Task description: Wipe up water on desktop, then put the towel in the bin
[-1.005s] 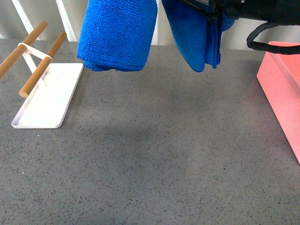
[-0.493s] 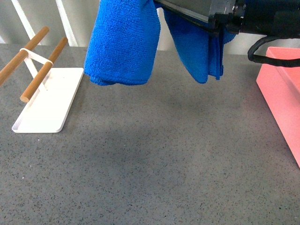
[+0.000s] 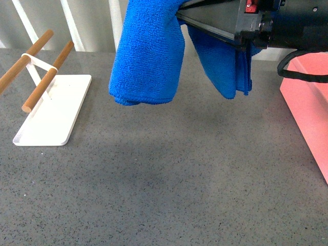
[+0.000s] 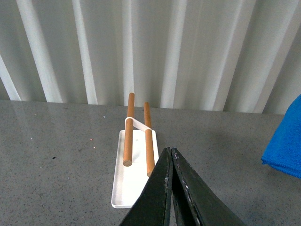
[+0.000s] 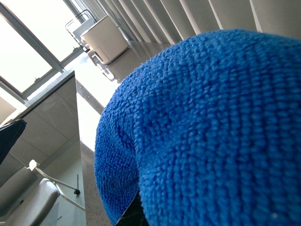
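Observation:
The blue towel hangs in two lobes above the back of the desktop, clear of the surface. My right gripper reaches in from the upper right and is shut on the towel's top fold. In the right wrist view the towel fills much of the picture, with a dark fingertip, the window and a chair also showing. The salmon-pink bin stands at the right edge, right of the towel. My left gripper is shut on nothing, above the desktop. No water shows on the desktop.
A flat white tray with two wooden rods lies at the back left, also seen as the tray just beyond my left gripper. A white ribbed wall runs behind the desktop. A black cable loops by the bin.
My right gripper has carried the hanging towel to the right, towards the bin's side, and it now hangs lower in the front view.

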Robot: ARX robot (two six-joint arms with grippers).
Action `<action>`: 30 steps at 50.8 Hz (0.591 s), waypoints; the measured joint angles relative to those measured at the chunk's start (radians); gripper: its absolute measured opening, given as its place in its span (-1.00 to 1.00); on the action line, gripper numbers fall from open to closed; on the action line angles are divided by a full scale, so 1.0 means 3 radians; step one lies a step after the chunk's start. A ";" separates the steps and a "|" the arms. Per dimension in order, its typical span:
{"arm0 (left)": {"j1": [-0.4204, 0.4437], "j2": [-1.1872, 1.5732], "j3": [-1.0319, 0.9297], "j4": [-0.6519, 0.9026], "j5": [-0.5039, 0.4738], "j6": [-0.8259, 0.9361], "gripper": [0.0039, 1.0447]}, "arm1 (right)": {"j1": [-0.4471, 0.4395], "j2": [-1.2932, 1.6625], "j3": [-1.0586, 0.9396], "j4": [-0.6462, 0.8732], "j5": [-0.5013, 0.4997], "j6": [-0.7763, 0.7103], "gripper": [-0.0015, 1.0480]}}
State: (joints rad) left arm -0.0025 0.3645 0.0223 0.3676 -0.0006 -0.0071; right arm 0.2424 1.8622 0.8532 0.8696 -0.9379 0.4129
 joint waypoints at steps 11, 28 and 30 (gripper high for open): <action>0.0001 -0.0239 0.0000 -0.0238 0.0000 0.0000 -0.93 | -0.0031 0.0000 0.0000 -0.0074 0.0001 -0.0055 -0.91; 0.0001 -0.0585 0.0000 -0.0582 0.0000 0.0000 -0.93 | -0.0048 0.0001 0.0034 -0.0291 0.0011 -0.0197 -0.91; 0.0001 -0.0621 0.0000 -0.0617 0.0000 0.0000 -0.93 | -0.0060 0.0004 0.0043 -0.0328 0.0014 -0.0231 -0.91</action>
State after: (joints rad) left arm -0.0021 0.1783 0.0223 0.1825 -0.0006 -0.0071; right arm 0.2245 1.8633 0.8661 0.7712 -0.9337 0.3435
